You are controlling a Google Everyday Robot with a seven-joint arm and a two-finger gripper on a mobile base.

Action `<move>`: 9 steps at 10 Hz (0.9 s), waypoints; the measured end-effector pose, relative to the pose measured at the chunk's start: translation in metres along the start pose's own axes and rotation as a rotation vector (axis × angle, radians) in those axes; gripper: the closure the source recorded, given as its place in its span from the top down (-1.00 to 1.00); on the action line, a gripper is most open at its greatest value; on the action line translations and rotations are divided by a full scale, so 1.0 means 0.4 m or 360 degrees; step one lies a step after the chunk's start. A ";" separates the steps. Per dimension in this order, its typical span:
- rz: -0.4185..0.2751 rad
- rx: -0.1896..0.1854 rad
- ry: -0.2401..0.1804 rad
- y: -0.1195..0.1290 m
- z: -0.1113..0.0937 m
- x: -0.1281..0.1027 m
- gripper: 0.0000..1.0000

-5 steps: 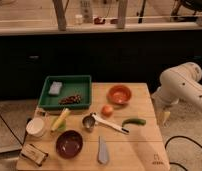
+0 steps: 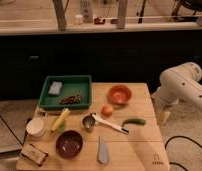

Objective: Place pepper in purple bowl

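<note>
Hanging right of frame, gripper (image 2: 164, 118) barely moved; can't tell its state. Pepper (image 2: 133, 121) untouched on desk (image 2: 139, 150), purple bowl (image 2: 69, 143) lower left, empty.

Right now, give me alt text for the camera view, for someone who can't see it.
A green pepper lies on a wooden table, right of a purple bowl near the front edge. The robot's white arm hangs off the table's right side, its gripper beside the edge. A green tray and an orange bowl sit behind.
</note>
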 end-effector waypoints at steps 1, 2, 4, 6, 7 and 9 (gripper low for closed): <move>-0.0008 0.0003 0.0010 0.001 0.005 0.000 0.60; -0.0042 0.0007 0.0028 0.000 0.023 -0.017 0.60; -0.0089 0.0012 0.0050 -0.002 0.063 -0.042 0.60; -0.0106 0.0014 0.0059 -0.002 0.070 -0.045 0.60; -0.0134 0.0018 0.0057 -0.003 0.078 -0.050 0.60; -0.0176 0.0018 0.0054 0.005 0.127 -0.065 0.60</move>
